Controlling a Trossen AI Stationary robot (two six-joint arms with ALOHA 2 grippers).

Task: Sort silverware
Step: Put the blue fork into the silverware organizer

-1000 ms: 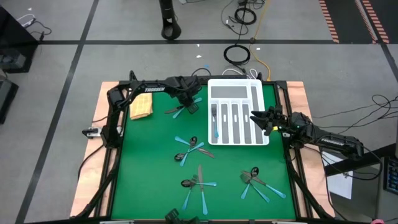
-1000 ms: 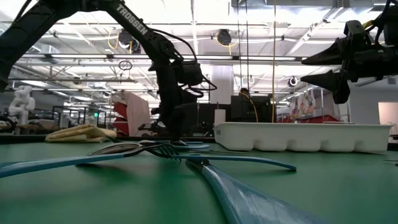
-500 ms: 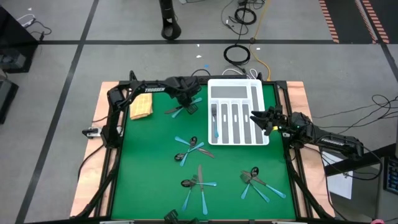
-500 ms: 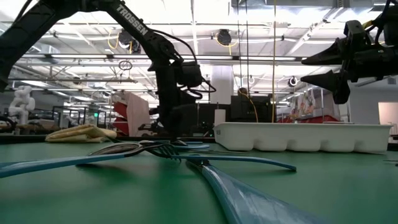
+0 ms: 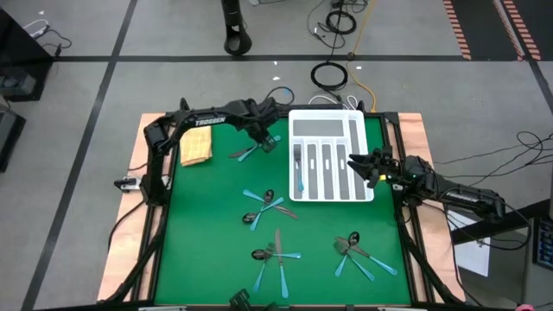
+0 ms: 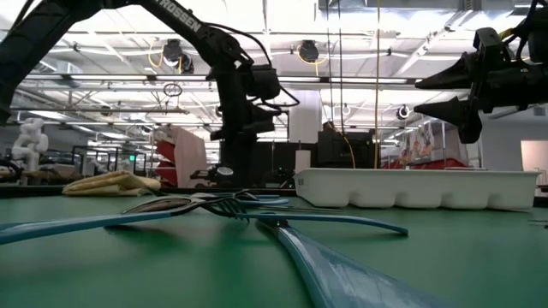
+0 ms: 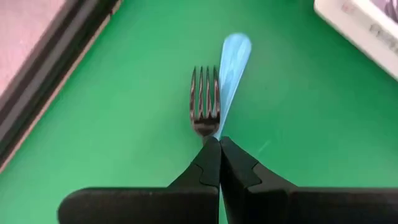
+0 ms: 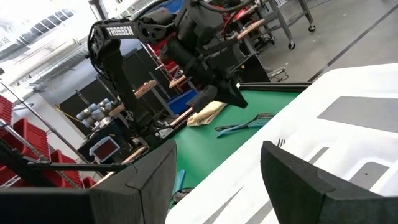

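Note:
Silverware with light-blue handles lies in loose groups on the green mat [image 5: 216,225], at the middle [image 5: 268,206], near front [image 5: 275,252] and near right [image 5: 356,250]. Two pieces [image 5: 246,154] lie by the far edge. My left gripper [image 7: 219,144] is shut just above them, left of the white tray [image 5: 326,155], with a fork head [image 7: 205,102] below its tips. A blue handle [image 7: 233,62] runs out beside the fork. My right gripper [image 5: 359,164] waits open and level at the tray's right rim. My left gripper holds nothing between its two fingertips. The fingers slant steeply down from above. The fork's head shows past the tips, tines pointing away; the fork's own handle is hidden under the fingers. The fork lies on the mat.
A folded yellow cloth [image 5: 196,149] lies at the mat's far left. One blue-handled piece [image 5: 298,177] lies in the tray's left slot. The mat's dark raised border [image 7: 56,81] runs close by the left gripper. Cables lie on the floor beyond the table.
My left gripper has risen from the mat beside the far pair of silverware, still pointing steeply down. My right gripper has kept still.

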